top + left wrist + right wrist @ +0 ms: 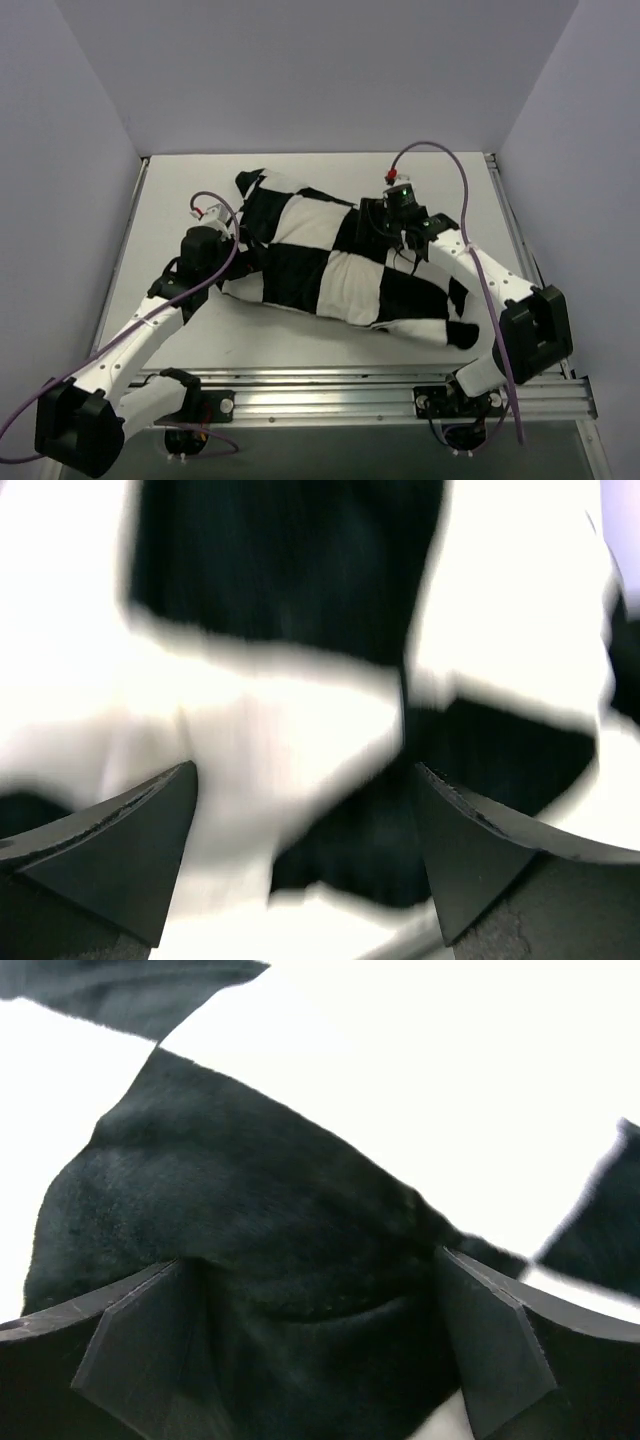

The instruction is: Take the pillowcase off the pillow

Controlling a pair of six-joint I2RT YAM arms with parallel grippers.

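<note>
The black-and-white checkered pillowcase point(330, 270) lies plump across the middle of the table, with the pillow hidden inside it. My left gripper point(222, 262) is at its left end. In the left wrist view the left gripper point(305, 770) has its jaws wide apart over blurred checkered fabric point(290, 600), gripping nothing. My right gripper point(385, 222) rests on the top of the cover, right of centre. In the right wrist view the right gripper point(312, 1260) has its jaws wide apart with a bunched fold of a black square point(260, 1180) between them.
The white table point(330, 170) is boxed in by pale walls at the back and both sides. An aluminium rail point(380, 395) carrying the arm bases runs along the near edge. Purple cables loop above both wrists.
</note>
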